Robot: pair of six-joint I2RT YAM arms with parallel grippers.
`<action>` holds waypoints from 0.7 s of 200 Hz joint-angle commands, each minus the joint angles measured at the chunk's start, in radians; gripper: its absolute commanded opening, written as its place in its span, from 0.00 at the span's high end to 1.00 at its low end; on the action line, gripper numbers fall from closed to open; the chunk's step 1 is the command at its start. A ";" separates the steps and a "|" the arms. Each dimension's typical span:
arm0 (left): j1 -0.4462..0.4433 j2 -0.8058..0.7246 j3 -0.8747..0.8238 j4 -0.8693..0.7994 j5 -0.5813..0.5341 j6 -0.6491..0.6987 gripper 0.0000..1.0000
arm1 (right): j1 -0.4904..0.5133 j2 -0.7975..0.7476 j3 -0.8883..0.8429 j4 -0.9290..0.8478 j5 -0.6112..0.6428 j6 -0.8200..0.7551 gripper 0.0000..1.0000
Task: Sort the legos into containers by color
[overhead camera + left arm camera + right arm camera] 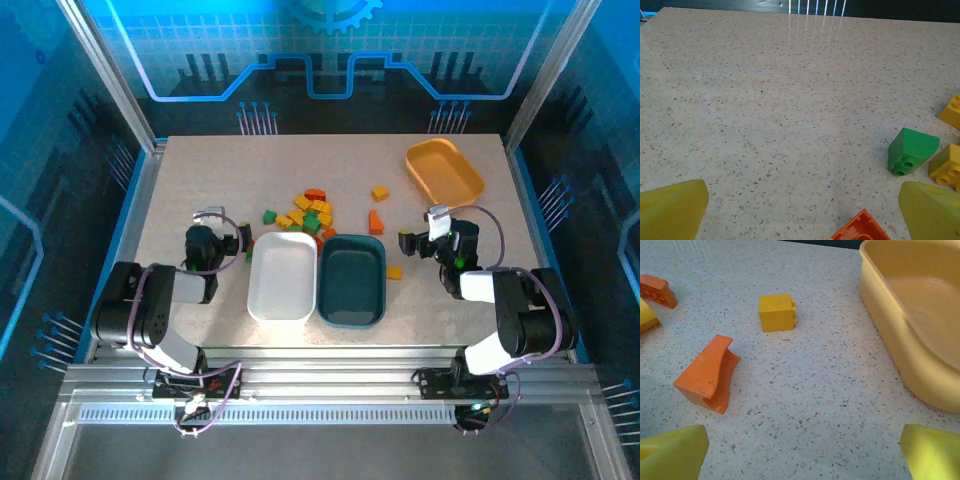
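Several green, yellow and orange-red legos [310, 212] lie in a loose pile on the table, behind the empty white tray [282, 280] and the empty dark teal tray [352, 285]. The empty yellow-orange tray [445, 170] stands at the back right, and its wall [890, 330] is to the right of my right gripper. My left gripper [222, 238] [802, 210] is open left of the white tray over bare table, with a green lego [910, 150] and an orange one [860, 231] to its right. My right gripper [425, 232] [802, 452] is open, with an orange sloped lego [707, 372] and a yellow lego [776, 313] ahead on its left.
A single yellow lego [394, 272] lies right of the teal tray. Two more yellow legos [946, 165] sit beyond the green one. The table's back left is bare speckled surface. Metal frame rails border the table on the left, right and front.
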 commanded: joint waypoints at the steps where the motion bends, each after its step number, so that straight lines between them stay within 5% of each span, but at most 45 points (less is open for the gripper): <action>1: 0.011 -0.018 0.016 0.004 0.028 0.001 0.01 | -0.011 -0.009 0.003 0.033 -0.013 -0.010 0.00; 140: 0.008 -0.018 0.017 0.002 0.038 0.008 0.01 | -0.015 -0.009 0.003 0.036 -0.016 -0.008 0.00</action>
